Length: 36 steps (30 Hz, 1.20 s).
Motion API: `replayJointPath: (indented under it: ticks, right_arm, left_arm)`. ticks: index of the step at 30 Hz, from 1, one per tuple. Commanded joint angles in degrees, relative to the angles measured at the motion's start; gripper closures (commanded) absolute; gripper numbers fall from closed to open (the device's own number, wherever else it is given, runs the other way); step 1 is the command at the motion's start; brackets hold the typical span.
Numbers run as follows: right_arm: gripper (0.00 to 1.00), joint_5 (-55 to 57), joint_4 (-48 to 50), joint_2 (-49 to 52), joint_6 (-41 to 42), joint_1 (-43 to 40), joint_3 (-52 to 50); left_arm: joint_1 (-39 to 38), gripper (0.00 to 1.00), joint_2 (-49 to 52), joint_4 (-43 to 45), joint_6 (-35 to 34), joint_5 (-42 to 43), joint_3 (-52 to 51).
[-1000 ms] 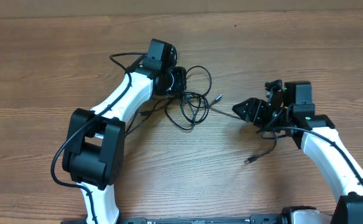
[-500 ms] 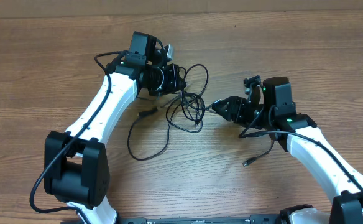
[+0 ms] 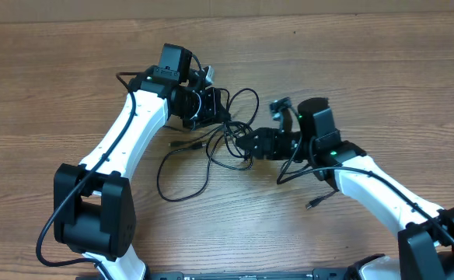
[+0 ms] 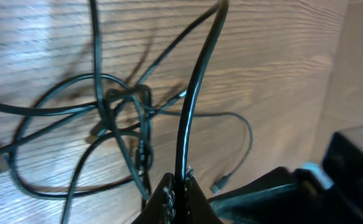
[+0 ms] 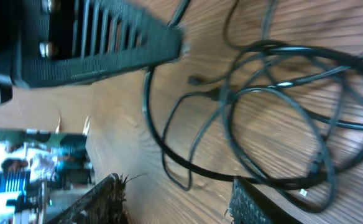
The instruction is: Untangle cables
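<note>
Two grippers at the tangle: left gripper (image 3: 211, 105) pinched shut on one strand of the cables (image 4: 130, 98), which lie knotted mid-table (image 3: 382, 62); right gripper (image 3: 246, 145) jaws apart, just beside the knot. Risk imo: if right grabs several strands, or left pulls w/ knot unpinned, loops cinch tighter.

Tangled cables (image 3: 228, 134), left gripper (image 3: 215, 106), right gripper (image 3: 244, 144)

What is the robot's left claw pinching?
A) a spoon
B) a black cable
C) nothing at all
B: the left wrist view shows the left gripper shut on a black cable, which runs up and away from between its fingertips.
</note>
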Motion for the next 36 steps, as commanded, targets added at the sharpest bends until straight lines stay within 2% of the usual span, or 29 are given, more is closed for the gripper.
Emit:
replayJointPath:
  ticks: [1, 3, 8, 17, 19, 22, 23, 26, 27, 30, 32, 33, 36]
  right_arm:
    - [0.46, -0.02, 0.57, 1.16, -2.03, 1.73, 0.7]
    - [0.48, 1.75, 0.5, 1.49, -1.99, 2.34, 0.7]
    - [0.59, 2.89, 1.42, 1.84, -1.97, 2.58, 0.7]
    - [0.59, 2.91, 5.22, 1.86, -1.97, 2.67, 0.7]
    - [0.69, 2.89, 5.42, 1.86, -1.97, 2.67, 0.7]
    - [0.93, 2.89, 5.16, 1.86, -1.95, 2.67, 0.7]
    - [0.96, 2.91, 4.92, 1.86, -1.95, 2.67, 0.7]
    - [0.96, 2.91, 4.28, 1.86, -0.9, 2.67, 0.7]
    - [0.96, 2.91, 4.13, 1.86, -0.87, 2.67, 0.7]
    - [0.96, 2.95, 3.96, 1.86, -0.9, 2.67, 0.7]
    - [0.96, 2.97, 3.91, 1.86, -0.9, 2.64, 0.7]
    - [0.96, 2.97, 3.91, 1.86, -0.9, 2.64, 0.7]
    - [0.96, 4.04, 3.39, 1.86, -0.87, 2.64, 0.7]
  left_arm:
    - [0.31, 0.96, -0.98, -0.22, -3.3, 5.01, 0.48]
    - [0.22, 0.96, -0.98, -0.44, -6.1, 5.57, 0.48]
    - [0.22, 0.96, -0.98, -0.37, -8.83, 8.83, 0.48]
    - [0.22, 0.96, -0.98, -0.33, -12.37, 17.22, 0.48]
    - [0.22, 0.96, -0.98, -0.35, -12.35, 17.99, 0.48]
    - [0.22, 0.96, -0.98, -0.09, -12.31, 17.51, 0.46]
    - [0.22, 0.96, -0.98, -0.09, -12.31, 16.2, 0.46]
    - [0.22, 0.95, -0.98, -0.15, -12.28, 10.64, 0.46]
    - [0.22, 0.87, -0.98, -0.28, -12.28, 8.09, 0.46]
    - [0.2, 0.55, -0.98, -1.31, -12.28, 0.5, 0.46]
    - [0.2, 0.41, -0.98, -1.99, -12.28, -3.1, 0.39]
    - [0.2, 0.35, -0.98, -2.36, -12.31, -4.52, 0.39]
    - [0.22, 0.33, -0.96, -2.73, -12.26, -6.19, 0.39]
